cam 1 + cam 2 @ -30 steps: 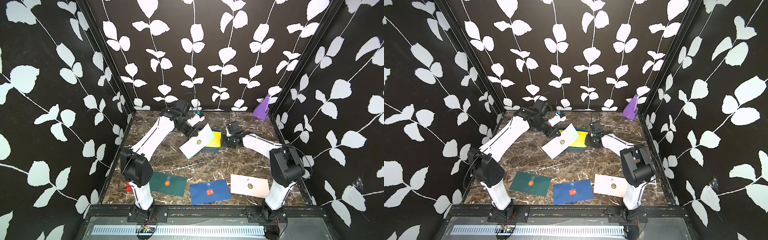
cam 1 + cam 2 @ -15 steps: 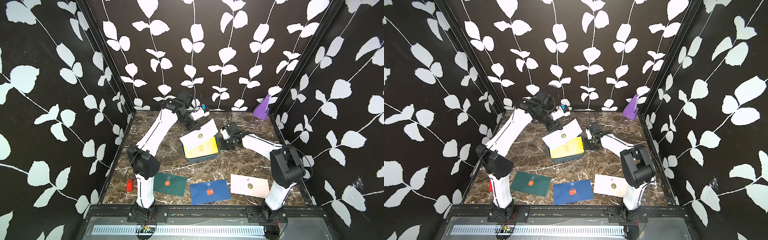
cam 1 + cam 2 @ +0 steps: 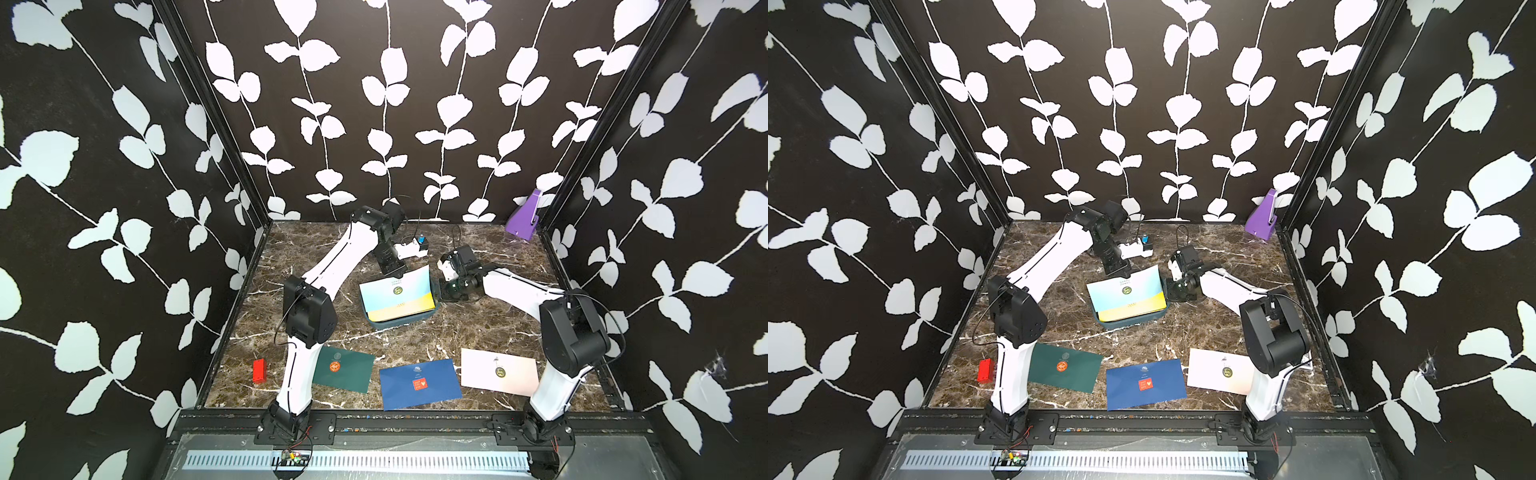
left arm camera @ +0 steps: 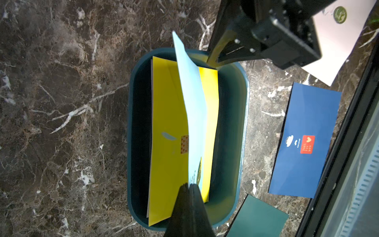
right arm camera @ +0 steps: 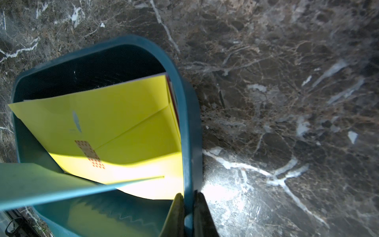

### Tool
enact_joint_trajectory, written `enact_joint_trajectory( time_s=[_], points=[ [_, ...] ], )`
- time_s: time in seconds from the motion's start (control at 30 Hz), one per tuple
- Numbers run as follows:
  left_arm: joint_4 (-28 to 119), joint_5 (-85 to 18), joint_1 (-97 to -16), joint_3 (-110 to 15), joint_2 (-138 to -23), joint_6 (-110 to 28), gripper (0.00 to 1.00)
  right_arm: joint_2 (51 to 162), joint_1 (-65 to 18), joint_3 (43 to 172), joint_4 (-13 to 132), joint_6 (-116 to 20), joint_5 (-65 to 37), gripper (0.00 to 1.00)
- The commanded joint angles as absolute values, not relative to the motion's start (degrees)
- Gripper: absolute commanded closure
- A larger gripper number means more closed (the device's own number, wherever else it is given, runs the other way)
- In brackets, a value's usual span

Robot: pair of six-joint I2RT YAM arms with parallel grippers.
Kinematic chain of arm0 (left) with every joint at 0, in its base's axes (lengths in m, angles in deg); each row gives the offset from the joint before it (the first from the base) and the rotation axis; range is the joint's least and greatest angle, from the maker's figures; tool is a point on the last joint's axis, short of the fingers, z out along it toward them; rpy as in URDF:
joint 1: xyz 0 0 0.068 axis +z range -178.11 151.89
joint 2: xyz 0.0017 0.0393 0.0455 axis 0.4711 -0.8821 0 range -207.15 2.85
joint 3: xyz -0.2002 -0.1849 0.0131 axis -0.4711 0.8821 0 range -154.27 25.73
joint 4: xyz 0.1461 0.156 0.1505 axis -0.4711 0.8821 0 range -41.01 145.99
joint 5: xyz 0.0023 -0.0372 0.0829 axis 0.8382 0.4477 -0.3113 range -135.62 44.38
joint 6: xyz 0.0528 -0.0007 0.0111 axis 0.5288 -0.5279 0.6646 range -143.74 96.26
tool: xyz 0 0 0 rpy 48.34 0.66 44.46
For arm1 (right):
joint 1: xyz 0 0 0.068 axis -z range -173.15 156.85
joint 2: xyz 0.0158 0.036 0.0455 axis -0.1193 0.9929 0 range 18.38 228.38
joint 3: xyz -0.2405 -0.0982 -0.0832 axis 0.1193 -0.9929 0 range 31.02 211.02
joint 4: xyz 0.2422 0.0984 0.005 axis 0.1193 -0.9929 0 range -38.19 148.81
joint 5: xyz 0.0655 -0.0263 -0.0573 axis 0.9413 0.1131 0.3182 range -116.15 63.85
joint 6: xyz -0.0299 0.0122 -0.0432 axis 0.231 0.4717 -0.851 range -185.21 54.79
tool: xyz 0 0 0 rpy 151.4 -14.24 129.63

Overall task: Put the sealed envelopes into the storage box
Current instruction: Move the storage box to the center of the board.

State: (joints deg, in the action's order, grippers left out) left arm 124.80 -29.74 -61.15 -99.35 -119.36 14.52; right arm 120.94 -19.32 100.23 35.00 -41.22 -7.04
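Observation:
The teal storage box (image 3: pixel 400 323) (image 3: pixel 1133 323) sits mid-table with a yellow envelope (image 4: pixel 168 102) (image 5: pixel 114 115) lying in it. My left gripper (image 3: pixel 392 271) (image 4: pixel 190 185) is shut on the far edge of a light blue envelope (image 3: pixel 395 286) (image 4: pixel 192 102), which hangs tilted over the box above the yellow one. My right gripper (image 3: pixel 442 291) (image 5: pixel 188 197) is shut on the box's right wall (image 5: pixel 188 123), one finger inside and one outside. A dark green envelope (image 3: pixel 345 370), a navy envelope (image 3: pixel 419 382) and a pale pink envelope (image 3: pixel 498 372) lie flat along the front.
A small red block (image 3: pixel 259 370) lies at the front left by the wall. A purple angular object (image 3: pixel 524 218) stands in the back right corner. The left arm's lower link rises in front of the dark green envelope's left end.
The left gripper has carried the light blue envelope from a slanted pose left of the box to over it. The box has shifted toward the front. The right jaws have closed on its wall.

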Motion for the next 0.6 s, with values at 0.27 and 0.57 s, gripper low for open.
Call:
enact_joint_trajectory(
  time_s=[0.27, 0.57],
  points=[
    [120.2, -34.0, -62.2, -98.2, -124.4, 14.8, 1.00, 117.5, -20.4, 100.3, 37.7, -36.1, -7.4, 0.89],
    [116.8, -40.6, -62.9, -99.2, -125.3, 10.1, 0.75, 116.3, -20.3, 96.2, 44.8, -26.6, -12.7, 0.89]
  ],
)
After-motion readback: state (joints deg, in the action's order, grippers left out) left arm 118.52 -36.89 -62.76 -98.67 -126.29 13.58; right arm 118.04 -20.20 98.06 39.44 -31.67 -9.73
